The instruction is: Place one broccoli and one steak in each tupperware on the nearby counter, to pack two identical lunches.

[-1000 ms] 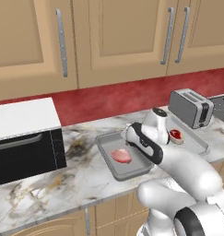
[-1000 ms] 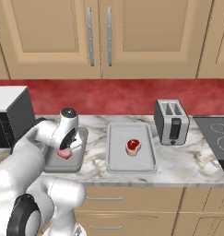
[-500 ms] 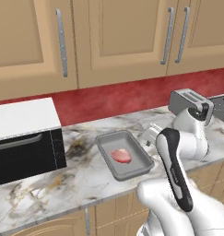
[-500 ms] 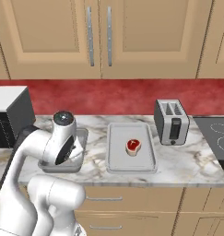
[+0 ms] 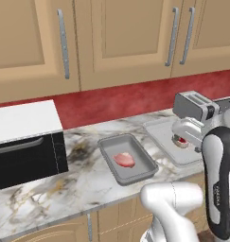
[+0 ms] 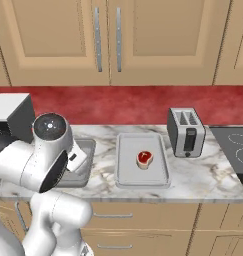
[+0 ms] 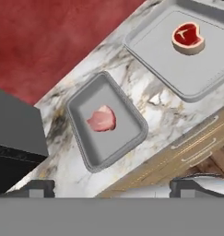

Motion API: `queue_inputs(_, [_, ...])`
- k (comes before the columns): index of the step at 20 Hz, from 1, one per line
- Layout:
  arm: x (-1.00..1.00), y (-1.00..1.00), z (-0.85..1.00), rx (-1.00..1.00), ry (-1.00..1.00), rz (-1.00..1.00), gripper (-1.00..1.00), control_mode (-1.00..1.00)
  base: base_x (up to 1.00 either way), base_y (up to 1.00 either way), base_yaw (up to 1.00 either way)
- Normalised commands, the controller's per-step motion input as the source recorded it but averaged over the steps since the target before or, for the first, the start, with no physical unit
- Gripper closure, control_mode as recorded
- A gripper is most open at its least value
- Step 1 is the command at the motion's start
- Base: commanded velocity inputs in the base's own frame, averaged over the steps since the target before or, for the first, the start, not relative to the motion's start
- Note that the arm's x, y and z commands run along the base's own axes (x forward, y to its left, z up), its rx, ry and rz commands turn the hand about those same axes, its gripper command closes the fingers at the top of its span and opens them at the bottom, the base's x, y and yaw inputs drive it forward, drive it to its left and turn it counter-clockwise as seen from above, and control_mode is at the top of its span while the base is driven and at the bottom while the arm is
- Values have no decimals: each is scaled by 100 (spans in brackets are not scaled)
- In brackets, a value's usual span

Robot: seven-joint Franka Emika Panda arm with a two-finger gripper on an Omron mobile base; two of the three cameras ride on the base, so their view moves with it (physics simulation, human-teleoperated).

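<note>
**Inspector:** Hand view first. State of the gripper (image 7: 111,189)?

**Assistant:** Its two dark tips stand far apart at the bottom edge, nothing between them. It hangs above the counter (image 7: 164,108), clear of everything below.

**Inspector:** The containers?

**Assistant:** A darker tupperware (image 7: 81,117) with deeper walls sits on the marble, holding one pale pink steak (image 7: 102,119) near its middle. Beside it, not touching, lies the paler tupperware (image 7: 164,60), flatter, holding one red steak (image 7: 188,38) with a pale rim.

**Inspector:** Confirm from the base views.

**Assistant:** Left base view: darker tray (image 5: 140,163) between the black microwave (image 5: 26,158) and the paler tray (image 5: 159,132); the arm covers part of the latter. Right base view: paler tray (image 6: 128,170) just left of the silver toaster (image 6: 186,132), red steak (image 6: 144,159) at its centre; the darker tray (image 6: 87,150) is partly hidden behind the arm.
</note>
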Motion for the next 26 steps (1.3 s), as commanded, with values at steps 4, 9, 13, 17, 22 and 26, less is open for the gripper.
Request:
queue_inputs(4, [-84,61,42,-31,-4,24,-100,-100,0,0,0])
queue_inputs(9, [-65,46,42,-37,0,22,-100,-100,0,0,0])
queue_inputs(13, [-81,-7,75,-22,-6,17,-100,-100,0,0,0])
queue_inputs(17, [-78,-28,31,-12,-6,17,-100,-100,0,0,0])
queue_inputs(22, [0,0,0,0,0,0,-100,100,-100,-29,12])
queue_inputs(26, [0,0,0,0,0,0,-100,100,-100,-8,15])
